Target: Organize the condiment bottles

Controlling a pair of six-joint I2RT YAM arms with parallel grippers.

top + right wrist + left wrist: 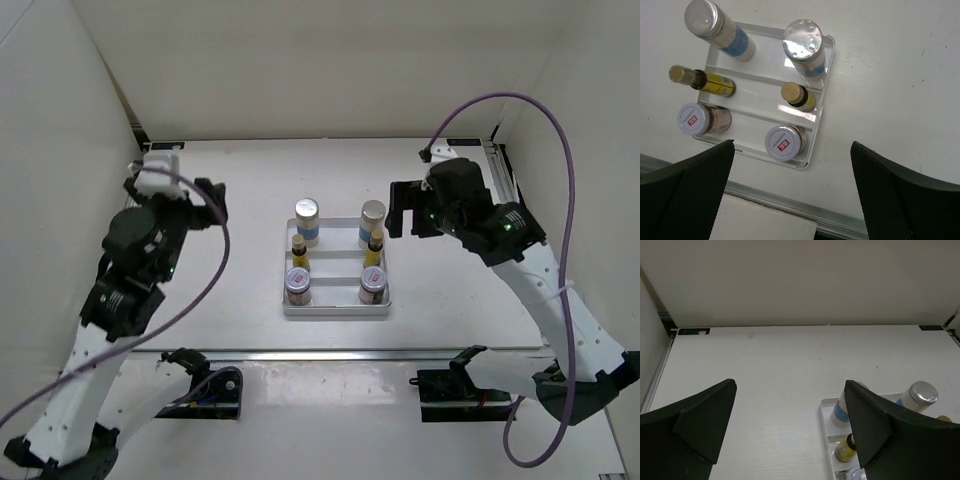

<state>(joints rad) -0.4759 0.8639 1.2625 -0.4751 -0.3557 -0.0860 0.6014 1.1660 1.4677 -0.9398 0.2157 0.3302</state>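
A white compartment tray [336, 262] in the middle of the table holds the condiment bottles in two columns. Two white blue-labelled jars [306, 222] [372, 222] stand at the back. Two small yellow bottles [299, 251] [375, 250] fill the middle row, and two red-labelled jars [298, 285] [372, 285] sit at the front. My left gripper [218, 205] is open to the left of the tray, holding nothing. On the tray's right, my right gripper [398, 212] hangs open and empty. In the right wrist view the near red-labelled jar [783, 142] lies ahead of the open right gripper [792, 145].
White walls close in the table at the back and both sides. A metal rail [330, 352] runs along the near edge in front of the tray. The left wrist view shows bare table [780, 370] ahead of the left gripper [790, 384], with the tray [826, 425] at its right.
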